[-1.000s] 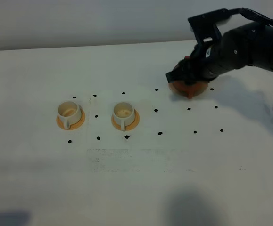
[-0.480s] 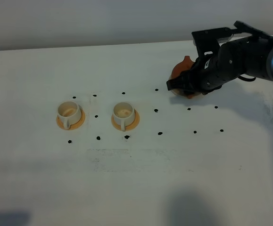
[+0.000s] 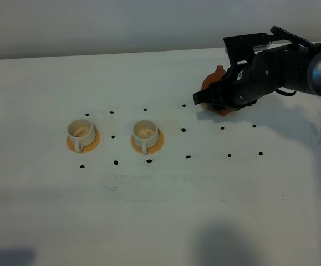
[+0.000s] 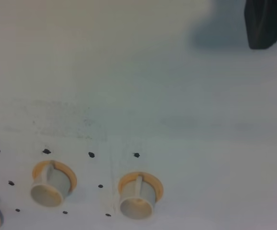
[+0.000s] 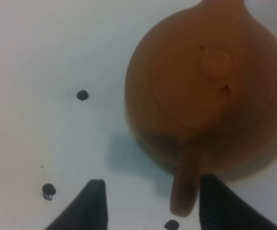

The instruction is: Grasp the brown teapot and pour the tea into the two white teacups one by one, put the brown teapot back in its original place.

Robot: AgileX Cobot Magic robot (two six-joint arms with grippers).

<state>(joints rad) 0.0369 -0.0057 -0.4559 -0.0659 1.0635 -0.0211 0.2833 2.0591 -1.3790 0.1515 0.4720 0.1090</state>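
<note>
Reddish-brown clay is being judged rigid, brittle and slick: the small round teapot (image 5: 210, 81), resting far right on the white table (image 3: 149, 221), is probably best taken by its side handle (image 5: 183, 187), which is being straddled, untouched, by the partly open, empty right end effector (image 5: 155, 203).

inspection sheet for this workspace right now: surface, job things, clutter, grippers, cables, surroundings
surface: white table with rows of small black dots and a faint scuffed patch near the front
job's things: brown teapot upright, lid on, under the right arm; two white teacups side by side on orange saucers, no dark tea seen in them
clutter: nothing seen
grippers: right gripper open, the teapot's handle between its fingers, not clamped; left gripper not seen
cables: thin dark cable along the right arm
surroundings: plain pale wall behind the table
</note>
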